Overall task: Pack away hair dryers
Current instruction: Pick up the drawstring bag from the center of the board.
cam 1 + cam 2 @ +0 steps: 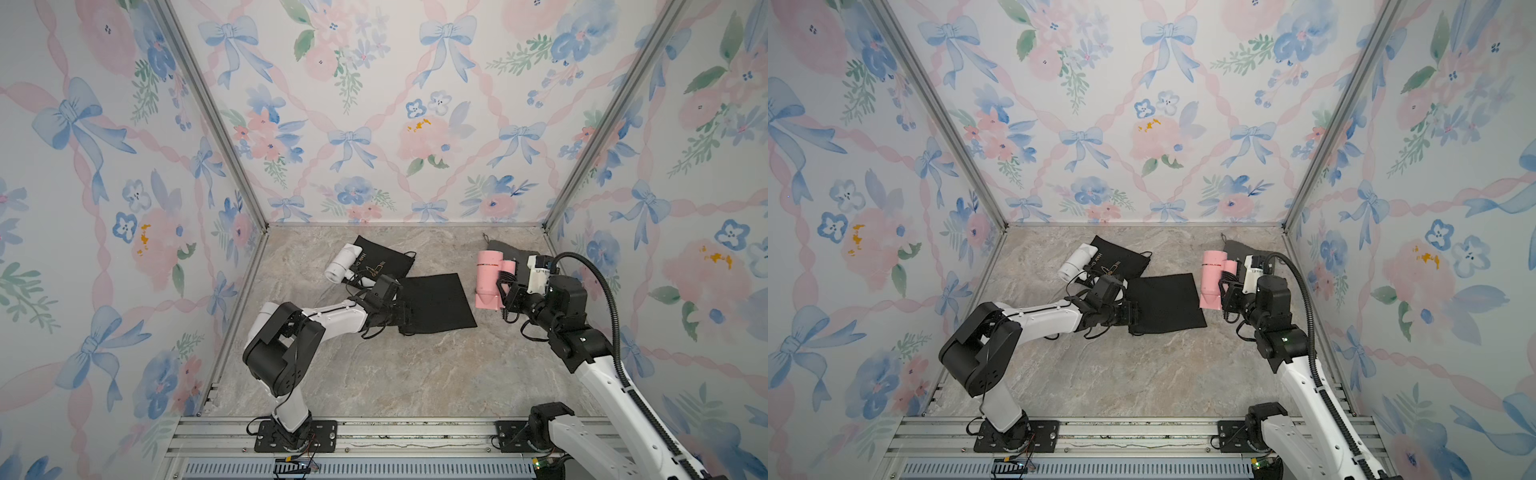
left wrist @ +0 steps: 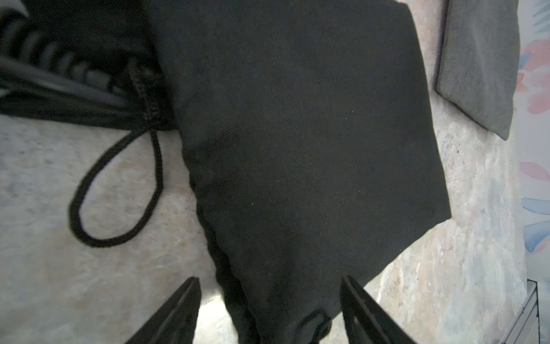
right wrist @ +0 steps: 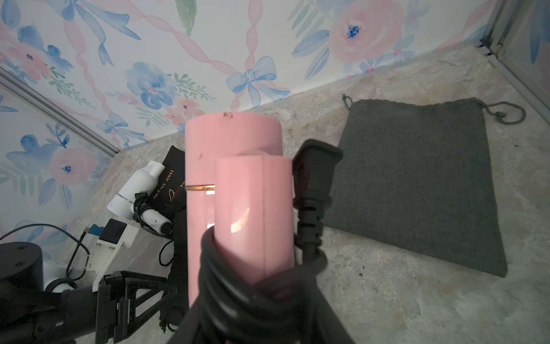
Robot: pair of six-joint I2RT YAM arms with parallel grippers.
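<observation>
Dryers three: pink dryer [image 1: 486, 274] pinched by right tool [image 1: 503, 293], two white dryers [image 1: 343, 264]; pouches [image 1: 436, 303] three; left tool [image 2: 269, 280] spread.

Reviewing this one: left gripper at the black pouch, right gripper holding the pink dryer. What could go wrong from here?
The left gripper, jaws open, straddles a corner of the plain black pouch; closing may pinch both layers, leaving the mouth shut.
The pink hair dryer in the right gripper has its plug sticking up from the coiled cord; it could snag on the pouch mouth.
</observation>
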